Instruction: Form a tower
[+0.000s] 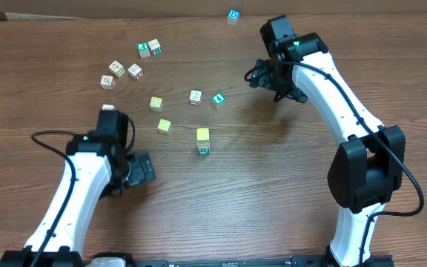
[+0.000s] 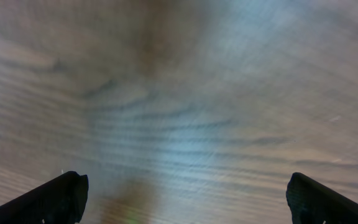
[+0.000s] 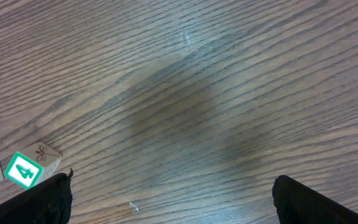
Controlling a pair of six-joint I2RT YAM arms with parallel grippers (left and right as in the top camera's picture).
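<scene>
Wood-grain table (image 1: 273,193) fills the overhead view, its far edge running along the top of frame w/ a pale strip behind it. The broadest bare stretch lies center to right, btwn the cubes and the right arm (image 1: 347,126), and across the near side toward the arm bases. Left arm (image 1: 73,193) reaches up from the lower-left corner. The left gripper (image 2: 185,202) is spread wide, its black fingertips (image 2: 55,199) at opp. lower corners of the blurred wrist view, w/ only wood btwn them and nothing held. The right arm curves in from lower right. The right gripper (image 3: 173,199) is likewise spread wide and empty over bare wood, w/ a teal "4" cube (image 3: 23,170) showing at the lower left of its wrist view. The tower (image 1: 203,141) stands near table center, btwn the two arms and well apart from both. It is a narrow stack seen almost straight down, w/ a plain yellow cube on top and a teal-blue printed face showing at its near foot; the middle layers are too foreshortened to tell. Bare wood lies on its near and right sides. Loose cubes scatter beyond and left of it: a yellow cube (image 1: 164,126) nearest, then a second yellow cube (image 1: 156,103), a white pictured cube (image 1: 195,97) and the teal "4" cube in a rough row. A cluster of pale cubes (image 1: 135,71) sits farther up-left, and a lone blue cube (image 1: 233,15) lies near the far edge.
</scene>
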